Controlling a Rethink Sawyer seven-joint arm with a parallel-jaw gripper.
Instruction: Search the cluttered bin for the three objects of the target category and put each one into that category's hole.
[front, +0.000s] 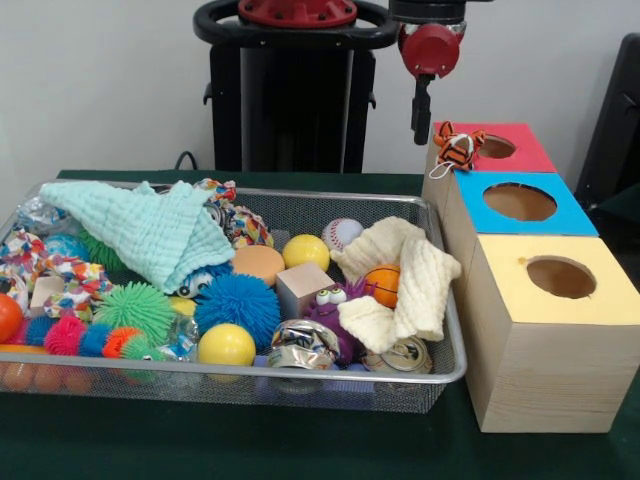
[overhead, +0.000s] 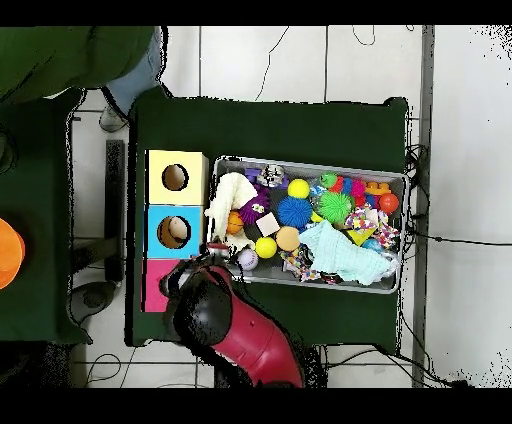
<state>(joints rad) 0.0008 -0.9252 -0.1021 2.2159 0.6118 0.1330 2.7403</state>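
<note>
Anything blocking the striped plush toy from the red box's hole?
Nothing visible. The orange-and-black striped plush toy lies on the red-topped wooden box at its round hole's rim; the gripper hangs beside it.

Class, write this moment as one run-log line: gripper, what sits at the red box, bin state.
gripper: beside red box, state unclear | tiger toy: on red box edge by hole | bin: cluttered

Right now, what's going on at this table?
The Sawyer arm's gripper hangs beside the red-topped box, where an orange striped plush toy sits at the rim of its hole, not yet dropped in. The blue box and yellow box stand beside a wire mesh bin crowded with balls, cloths and toys.
</note>
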